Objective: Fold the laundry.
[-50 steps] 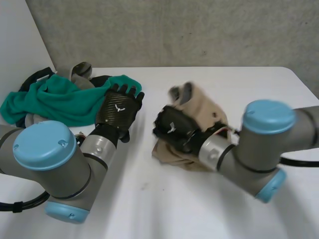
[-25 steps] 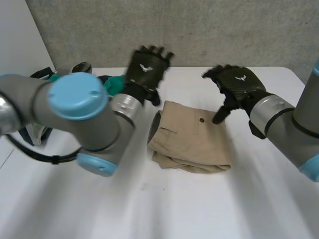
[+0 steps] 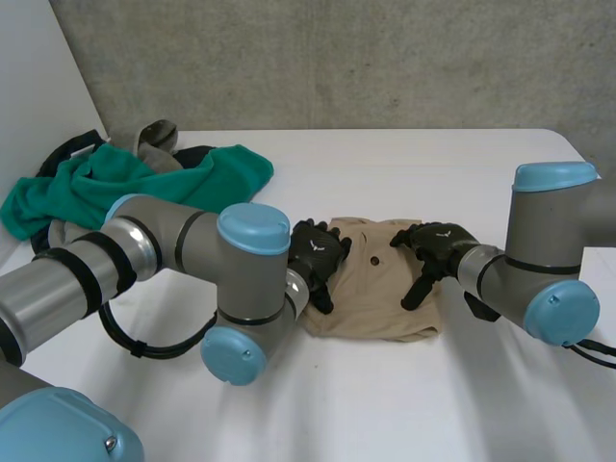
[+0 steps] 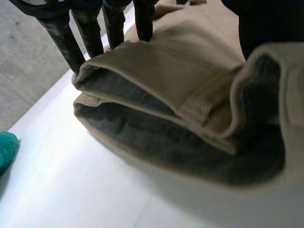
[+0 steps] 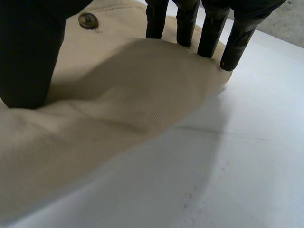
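Both left hand (image 3: 318, 256) and right hand (image 3: 435, 246) press flat, gripping nothing; scoop your soft, floppy tan trousers (image 3: 375, 300) under left and right edges.

I think this is a test room, a kind of lab. My left arm (image 3: 154, 241) and my right arm (image 3: 544, 231) are grey machine arms with light-blue caps, and they reach over a plain white table (image 3: 404, 404) that stands against a bare, rough grey wall (image 3: 337, 58). On the table lie a heap of clothes (image 3: 144, 183) at one corner and tan trousers (image 3: 375, 298) folded in the middle, like things put out for me to practise on.
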Action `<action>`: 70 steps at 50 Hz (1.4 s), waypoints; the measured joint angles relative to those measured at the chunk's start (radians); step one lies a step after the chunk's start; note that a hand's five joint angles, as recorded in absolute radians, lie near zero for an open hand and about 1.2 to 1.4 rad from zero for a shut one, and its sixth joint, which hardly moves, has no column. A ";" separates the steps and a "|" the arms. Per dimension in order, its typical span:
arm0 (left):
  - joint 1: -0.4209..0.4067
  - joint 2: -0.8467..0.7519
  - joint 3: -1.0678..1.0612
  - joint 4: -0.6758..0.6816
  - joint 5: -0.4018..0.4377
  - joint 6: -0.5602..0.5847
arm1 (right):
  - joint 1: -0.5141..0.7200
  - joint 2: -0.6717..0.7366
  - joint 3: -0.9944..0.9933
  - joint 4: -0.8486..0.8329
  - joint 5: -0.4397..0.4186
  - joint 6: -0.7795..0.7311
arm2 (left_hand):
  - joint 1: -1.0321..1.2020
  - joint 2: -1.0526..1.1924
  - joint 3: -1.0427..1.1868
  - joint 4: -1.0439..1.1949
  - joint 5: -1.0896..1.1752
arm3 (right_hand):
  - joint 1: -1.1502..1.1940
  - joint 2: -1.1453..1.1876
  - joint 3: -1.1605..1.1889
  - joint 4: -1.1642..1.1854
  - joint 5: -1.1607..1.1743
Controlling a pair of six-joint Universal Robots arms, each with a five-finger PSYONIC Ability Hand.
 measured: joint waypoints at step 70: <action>0.091 0.631 -0.384 -0.028 0.367 -0.212 | -0.003 -0.069 0.277 -0.445 0.004 0.347 | -0.013 -0.008 -0.003 -0.007 -0.007 | 0.740 0.949 0.895 0.933 0.793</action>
